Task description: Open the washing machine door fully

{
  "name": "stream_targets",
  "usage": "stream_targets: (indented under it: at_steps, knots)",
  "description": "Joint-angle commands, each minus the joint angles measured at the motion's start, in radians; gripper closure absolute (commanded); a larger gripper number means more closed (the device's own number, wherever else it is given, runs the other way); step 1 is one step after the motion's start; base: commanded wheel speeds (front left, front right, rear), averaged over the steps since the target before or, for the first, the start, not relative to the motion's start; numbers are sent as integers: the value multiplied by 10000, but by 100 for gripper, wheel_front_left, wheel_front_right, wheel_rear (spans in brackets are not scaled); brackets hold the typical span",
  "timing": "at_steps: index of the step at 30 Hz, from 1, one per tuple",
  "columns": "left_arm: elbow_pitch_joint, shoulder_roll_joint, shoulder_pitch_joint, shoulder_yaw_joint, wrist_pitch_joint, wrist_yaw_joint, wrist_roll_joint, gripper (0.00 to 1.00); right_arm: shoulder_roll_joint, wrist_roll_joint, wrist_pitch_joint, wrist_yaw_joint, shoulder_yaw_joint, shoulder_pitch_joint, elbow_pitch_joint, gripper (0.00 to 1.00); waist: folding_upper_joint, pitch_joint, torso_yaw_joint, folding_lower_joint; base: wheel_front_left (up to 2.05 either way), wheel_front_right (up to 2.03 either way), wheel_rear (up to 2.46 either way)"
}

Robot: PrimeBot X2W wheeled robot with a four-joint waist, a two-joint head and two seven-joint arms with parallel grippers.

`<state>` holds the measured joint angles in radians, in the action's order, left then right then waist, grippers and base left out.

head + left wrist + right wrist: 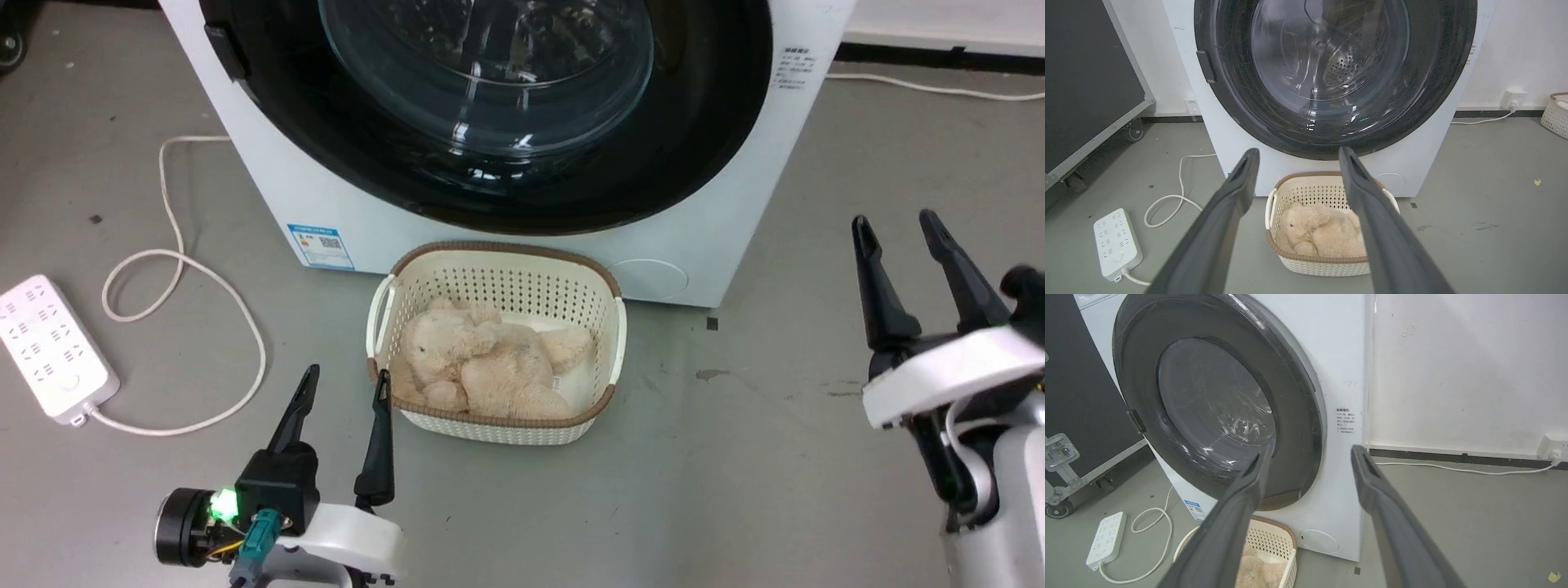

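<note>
The white washing machine stands ahead of me, its round glossy black door lying flat against the front. The clear glass bowl shows the steel drum behind it, and a dark catch sits on the door's left rim. In the right wrist view the door is seen at an angle. My left gripper is open, low at the lower left, well short of the machine. My right gripper is open at the right, beyond the machine's right corner, holding nothing.
A cream perforated basket with a beige plush toy sits on the floor against the machine's foot. A white power strip and its looped cord lie at the left. A black wheeled case stands left of the machine.
</note>
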<state>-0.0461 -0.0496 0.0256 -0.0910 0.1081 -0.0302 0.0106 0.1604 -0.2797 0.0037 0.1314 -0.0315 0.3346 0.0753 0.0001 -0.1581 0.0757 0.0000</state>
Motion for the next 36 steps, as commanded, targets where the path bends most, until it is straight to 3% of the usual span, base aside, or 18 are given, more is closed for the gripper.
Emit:
stream_targets:
  at_steps: [1, 2, 3, 26, 36]
  knots:
    - [-69, -4, 164, -71, 123, -49, 19, 0, 14, -262, 57, -2, -67, 346, 151, 22, -1, -63, 40, 0, 0, 0, 0]
    - [-77, -4, 171, -93, 144, -58, 21, 0, 1, -375, 109, -2, -78, 466, 239, 80, -1, -100, 56, 0, 0, 0, 0]
    - [-88, -4, 178, -114, 165, -65, 21, 0, 0, -476, 157, -3, -74, 584, 316, 100, -1, -139, 73, 0, 0, 0, 0]
    - [-430, -5, 567, -483, 645, -228, 35, 0, 114, -3013, 1197, -4, -1149, 3792, 3024, 100, -1, -1112, 657, 0, 0, 0, 0]
    - [-579, -5, 734, -703, 855, -337, 61, 0, 329, -4680, 2634, -5, -1611, 5472, 4355, 100, -1, -1591, 918, 0, 0, 0, 0]
